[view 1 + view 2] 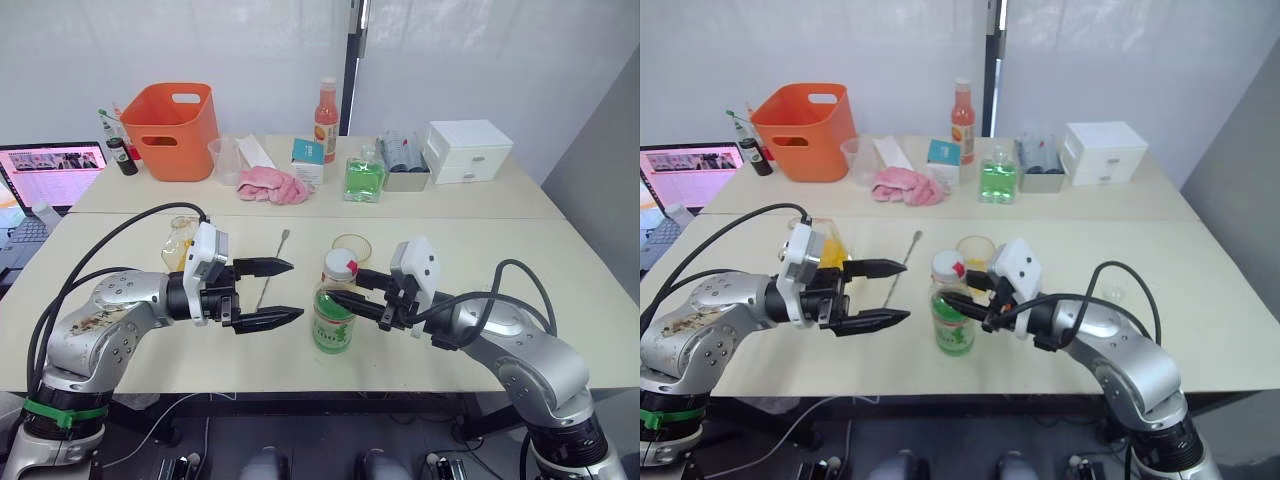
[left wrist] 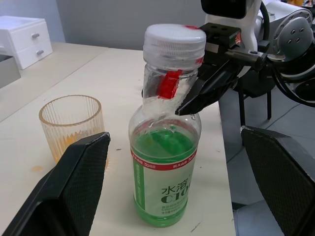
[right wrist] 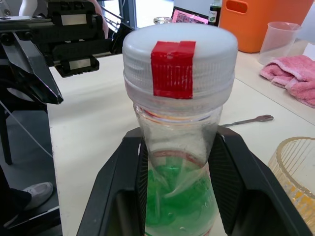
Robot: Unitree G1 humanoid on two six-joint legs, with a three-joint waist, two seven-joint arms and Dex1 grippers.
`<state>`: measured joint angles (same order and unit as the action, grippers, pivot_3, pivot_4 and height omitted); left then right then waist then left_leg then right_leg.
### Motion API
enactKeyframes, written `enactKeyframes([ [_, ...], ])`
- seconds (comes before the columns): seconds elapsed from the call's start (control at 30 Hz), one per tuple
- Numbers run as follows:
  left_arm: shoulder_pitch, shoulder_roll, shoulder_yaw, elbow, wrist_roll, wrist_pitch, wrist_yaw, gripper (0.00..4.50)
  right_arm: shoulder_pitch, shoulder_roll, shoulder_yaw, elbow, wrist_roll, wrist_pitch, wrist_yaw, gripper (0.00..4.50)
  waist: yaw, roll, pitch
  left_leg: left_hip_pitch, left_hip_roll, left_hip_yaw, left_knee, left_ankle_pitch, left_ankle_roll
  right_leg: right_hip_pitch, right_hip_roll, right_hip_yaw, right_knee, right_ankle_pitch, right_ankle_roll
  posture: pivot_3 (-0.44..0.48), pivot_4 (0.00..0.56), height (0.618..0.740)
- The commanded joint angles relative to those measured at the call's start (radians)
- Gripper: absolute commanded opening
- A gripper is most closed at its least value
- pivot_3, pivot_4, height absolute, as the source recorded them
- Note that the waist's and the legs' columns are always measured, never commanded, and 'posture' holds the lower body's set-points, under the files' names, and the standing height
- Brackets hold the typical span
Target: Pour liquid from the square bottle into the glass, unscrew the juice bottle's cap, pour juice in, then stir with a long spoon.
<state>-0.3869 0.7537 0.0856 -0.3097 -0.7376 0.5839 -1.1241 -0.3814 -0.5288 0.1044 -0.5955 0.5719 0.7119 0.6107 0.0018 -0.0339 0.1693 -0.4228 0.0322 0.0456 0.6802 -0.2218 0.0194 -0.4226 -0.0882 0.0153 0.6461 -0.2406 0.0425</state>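
Note:
The juice bottle [image 1: 334, 318] stands upright on the table's near middle, with green liquid and its white cap [image 1: 340, 263] screwed on, a red strip on the cap. My right gripper [image 1: 357, 292] is shut on the bottle's neck from the right, and its fingers [image 3: 123, 182] hug the shoulder on both sides. My left gripper [image 1: 293, 290] hovers open just left of the bottle, not touching it. Behind the bottle stands the glass [image 1: 352, 246] with a little orange liquid at the bottom. The square bottle [image 1: 180, 240] sits behind my left wrist. The long spoon [image 1: 272, 270] lies flat between them.
On the far table stand an orange basket [image 1: 180, 130], a clear plastic cup [image 1: 227, 160], a pink cloth [image 1: 275, 185], a green square bottle [image 1: 363, 180], a tall orange-red bottle [image 1: 326, 120] and a white drawer box [image 1: 468, 150]. A laptop [image 1: 50, 175] is at far left.

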Motion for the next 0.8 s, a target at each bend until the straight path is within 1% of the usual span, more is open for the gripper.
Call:
enactKeyframes([
  [0.03, 0.004, 0.016, 0.035, 0.008, -0.01, -0.023, -0.031, 4.5, -0.001, -0.016, -0.022, -0.019, -0.02, -0.008, -0.014, 1.25, 0.001, 0.0, 0.0, 0.0, 0.0, 0.0, 0.0, 0.0, 0.0, 0.0, 0.0, 0.0, 0.0, 0.0, 0.0, 0.0, 0.15, 0.715],
  [0.2, 0.012, 0.002, 0.022, 0.009, 0.002, -0.037, -0.033, 4.5, 0.008, -0.013, -0.027, -0.034, 0.004, -0.002, -0.007, 1.25, 0.001, 0.0, 0.0, 0.0, 0.0, 0.0, 0.0, 0.0, 0.0, 0.0, 0.0, 0.0, 0.0, 0.0, 0.0, 0.0, 0.15, 0.715],
  [0.27, 0.009, -0.006, 0.013, 0.005, 0.005, -0.035, -0.027, 4.5, 0.008, -0.007, -0.034, -0.04, 0.012, -0.002, -0.012, 2.27, 0.001, 0.0, 0.0, 0.0, 0.0, 0.0, 0.0, 0.0, 0.0, 0.0, 0.0, 0.0, 0.0, 0.0, 0.0, 0.0, 0.15, 0.715],
  [0.47, -0.009, -0.02, 0.003, 0.011, 0.011, -0.03, -0.022, 4.5, -0.006, -0.009, -0.064, -0.045, 0.039, 0.01, -0.014, 4.33, 0.001, 0.0, 0.0, 0.0, 0.0, 0.0, 0.0, 0.0, 0.0, 0.0, 0.0, 0.0, 0.0, 0.0, 0.0, 0.0, 0.15, 0.715],
  [0.5, -0.014, -0.02, 0.002, 0.014, 0.009, -0.027, -0.022, 4.5, -0.009, -0.012, -0.072, -0.046, 0.045, 0.012, -0.013, 4.46, 0.001, 0.0, 0.0, 0.0, 0.0, 0.0, 0.0, 0.0, 0.0, 0.0, 0.0, 0.0, 0.0, 0.0, 0.0, 0.0, 0.15, 0.715],
  [0.63, -0.055, -0.018, 0.002, 0.029, -0.01, -0.001, -0.027, 4.5, -0.015, -0.036, -0.118, -0.039, 0.088, 0.019, 0.013, 4.46, 0.002, 0.0, 0.0, -0.001, 0.0, 0.0, 0.0, 0.0, 0.0, 0.0, 0.0, 0.0, 0.0, 0.0, 0.0, 0.0, 0.15, 0.715],
  [0.7, -0.083, -0.014, -0.006, 0.032, -0.011, 0.014, -0.029, 4.5, -0.018, -0.058, -0.159, -0.032, 0.139, 0.027, 0.048, 4.46, 0.004, 0.0, 0.0, -0.001, 0.0, 0.0, 0.0, 0.0, 0.0, 0.0, 0.0, 0.0, 0.0, 0.0, 0.0, 0.0, 0.15, 0.715],
  [0.8, -0.144, -0.039, -0.05, 0.028, 0.0, 0.058, 0.008, 4.5, -0.028, -0.12, -0.233, -0.022, 0.262, 0.061, 0.128, 4.46, 0.008, 0.0, 0.0, -0.001, 0.0, 0.0, 0.0, 0.0, 0.0, 0.0, 0.0, 0.0, -0.001, 0.0, 0.0, 0.0, 0.15, 0.715],
])
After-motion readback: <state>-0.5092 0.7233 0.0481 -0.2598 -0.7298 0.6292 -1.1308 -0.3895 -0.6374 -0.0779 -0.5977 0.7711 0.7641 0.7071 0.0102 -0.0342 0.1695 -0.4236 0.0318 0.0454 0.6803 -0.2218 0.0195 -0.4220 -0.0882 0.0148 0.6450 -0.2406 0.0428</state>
